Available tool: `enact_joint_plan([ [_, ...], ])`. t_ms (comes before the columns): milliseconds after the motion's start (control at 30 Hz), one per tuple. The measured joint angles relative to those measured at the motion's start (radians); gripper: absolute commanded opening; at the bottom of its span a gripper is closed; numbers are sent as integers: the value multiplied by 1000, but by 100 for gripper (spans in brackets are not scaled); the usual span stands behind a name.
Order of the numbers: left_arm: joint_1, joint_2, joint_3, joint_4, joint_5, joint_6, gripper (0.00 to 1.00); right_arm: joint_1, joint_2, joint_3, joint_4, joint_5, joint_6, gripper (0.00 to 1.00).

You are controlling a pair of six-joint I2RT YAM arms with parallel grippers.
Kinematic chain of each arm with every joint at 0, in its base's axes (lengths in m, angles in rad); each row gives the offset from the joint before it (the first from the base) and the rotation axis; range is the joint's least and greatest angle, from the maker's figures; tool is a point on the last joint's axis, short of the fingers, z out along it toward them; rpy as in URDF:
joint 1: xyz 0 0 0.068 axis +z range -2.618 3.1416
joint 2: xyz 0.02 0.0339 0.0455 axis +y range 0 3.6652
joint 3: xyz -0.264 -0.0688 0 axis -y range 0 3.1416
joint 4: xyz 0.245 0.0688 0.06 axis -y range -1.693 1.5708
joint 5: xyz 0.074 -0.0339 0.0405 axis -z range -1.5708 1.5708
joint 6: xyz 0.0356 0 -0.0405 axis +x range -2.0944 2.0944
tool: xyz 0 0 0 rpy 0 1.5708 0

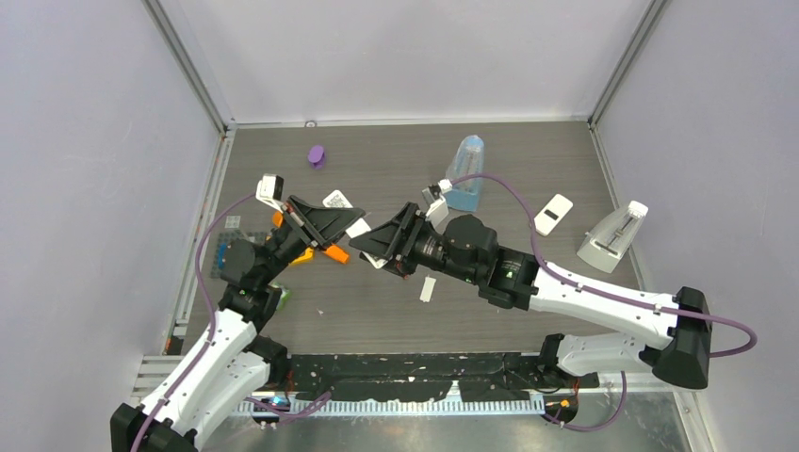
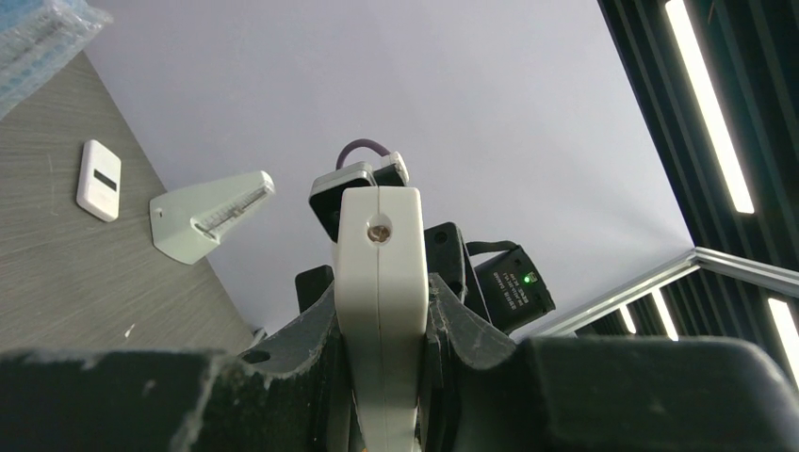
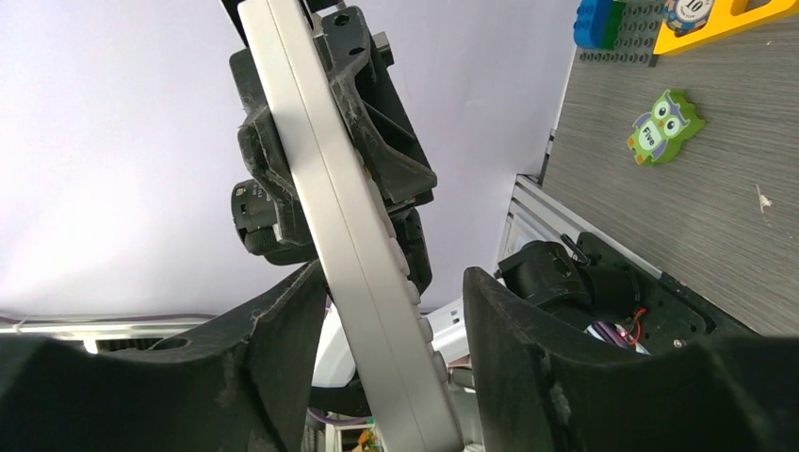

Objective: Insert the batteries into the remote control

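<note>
- A white remote (image 2: 379, 282) is held up in the air above the table (image 1: 377, 315), between the two arms.
- The left gripper (image 2: 379, 325) is clamped onto one end of it.
- The right gripper (image 3: 394, 278) is spread wide around the other end, with a gap showing on one side.
- On the table lie a green owl (image 3: 664, 125) and a small purple thing (image 1: 317, 155).
</note>
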Motion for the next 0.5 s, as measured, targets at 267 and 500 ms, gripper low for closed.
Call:
enact_joint_plan([
  [267, 0, -1, -13, 14, 0, -1, 0, -15, -6, -23, 41, -7, 15, 70],
  [500, 0, -1, -15, 14, 0, -1, 0, -24, -6, -27, 59, -39, 30, 59],
])
